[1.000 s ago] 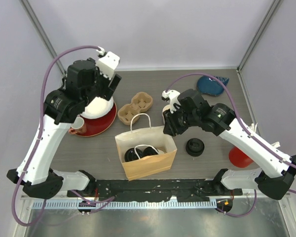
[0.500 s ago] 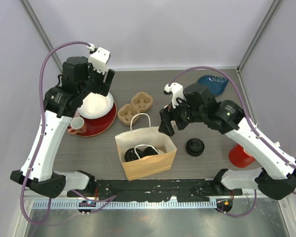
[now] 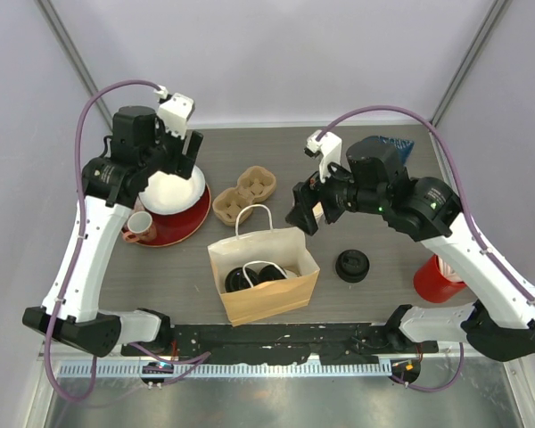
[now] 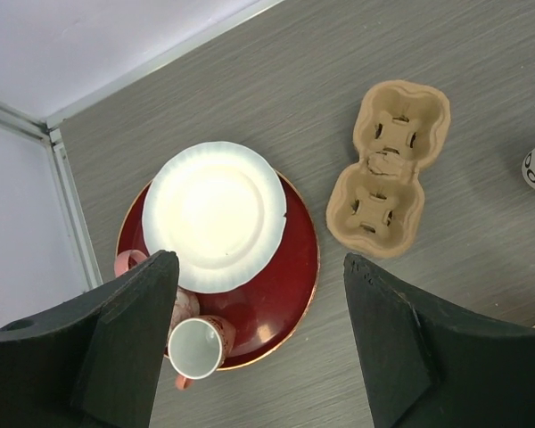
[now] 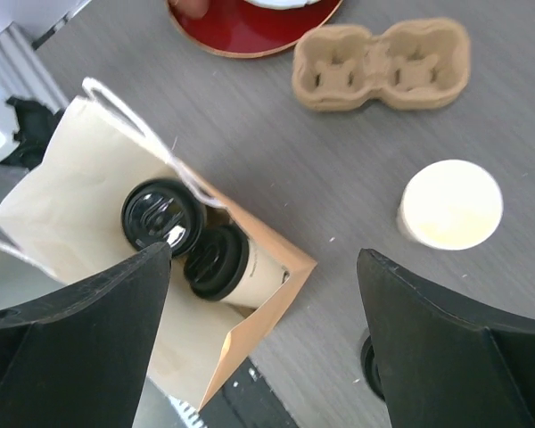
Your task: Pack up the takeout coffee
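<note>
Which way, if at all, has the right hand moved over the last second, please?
Yes. The right hand has risen away from the rear rim of the paper bag, its jaws open and empty.

White arm links (image 3: 74,263), black joints (image 3: 129,127), purple cables (image 3: 96,101), blunt black end effector fingers (image 4: 125,343)

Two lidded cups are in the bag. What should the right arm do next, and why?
Probably raise the right gripper clear of the paper bag: its jaws stand open and empty, and both lidded cups already sit inside it.
</note>
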`<state>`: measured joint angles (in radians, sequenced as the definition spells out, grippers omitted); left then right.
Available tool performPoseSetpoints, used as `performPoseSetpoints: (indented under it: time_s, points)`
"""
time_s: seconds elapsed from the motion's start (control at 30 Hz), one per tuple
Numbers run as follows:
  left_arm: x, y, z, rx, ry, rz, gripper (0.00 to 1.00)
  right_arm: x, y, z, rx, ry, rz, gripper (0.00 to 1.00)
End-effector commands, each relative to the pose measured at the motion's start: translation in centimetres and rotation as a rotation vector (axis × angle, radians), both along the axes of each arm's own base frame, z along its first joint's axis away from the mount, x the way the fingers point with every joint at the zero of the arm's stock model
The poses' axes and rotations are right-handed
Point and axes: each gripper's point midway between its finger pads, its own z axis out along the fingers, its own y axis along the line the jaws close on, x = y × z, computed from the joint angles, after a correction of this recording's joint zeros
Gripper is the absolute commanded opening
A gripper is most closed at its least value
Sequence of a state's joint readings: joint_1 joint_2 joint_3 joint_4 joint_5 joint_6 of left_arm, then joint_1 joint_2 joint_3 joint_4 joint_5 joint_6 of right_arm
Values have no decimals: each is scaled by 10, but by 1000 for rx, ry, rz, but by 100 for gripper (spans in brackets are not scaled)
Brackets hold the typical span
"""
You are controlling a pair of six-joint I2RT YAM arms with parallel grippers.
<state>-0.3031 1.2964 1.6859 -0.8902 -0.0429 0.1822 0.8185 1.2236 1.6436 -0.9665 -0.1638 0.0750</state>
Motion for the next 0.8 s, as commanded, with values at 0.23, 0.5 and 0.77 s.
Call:
performPoseSetpoints:
  time_s: [0.23, 0.5, 0.77]
  points:
    - [-4, 23, -11, -44, 25, 32, 79, 86, -27, 50, 43, -239, -316, 94]
    - [-1, 49, -38, -74, 99, 79, 79, 139, -59, 34, 42, -231, -438, 94]
    - [3, 58, -76, -108, 200, 68, 75, 167, -81, -7, -4, -176, -496, 88]
